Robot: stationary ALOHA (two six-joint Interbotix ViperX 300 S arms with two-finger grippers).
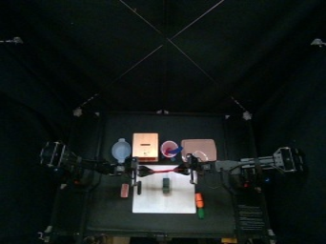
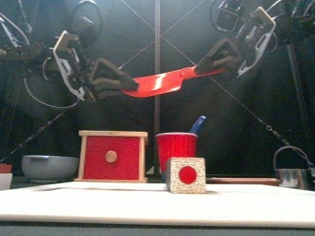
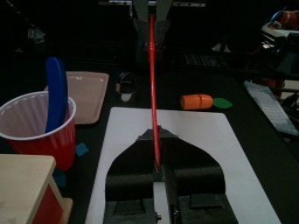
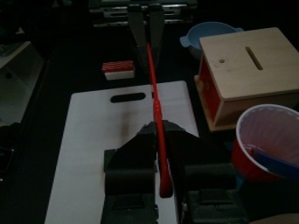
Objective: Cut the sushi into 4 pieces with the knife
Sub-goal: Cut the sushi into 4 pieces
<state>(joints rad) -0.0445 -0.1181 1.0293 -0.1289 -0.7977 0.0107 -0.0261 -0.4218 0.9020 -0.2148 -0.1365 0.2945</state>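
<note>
A: The grip?
B: Left gripper [image 2: 123, 81] and right gripper [image 2: 204, 66] each clamp one end of the red toy knife [image 2: 160, 83], high over the white cutting board [image 1: 163, 202].
A: The sushi roll [image 2: 186, 174]?
B: On the board below. An early release could drop the blade onto it.

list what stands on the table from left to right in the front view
blue-grey bowl → wooden box → red cup → metal cutter; the sushi stands in front of the cup and overlaps it, so it is left out
</note>
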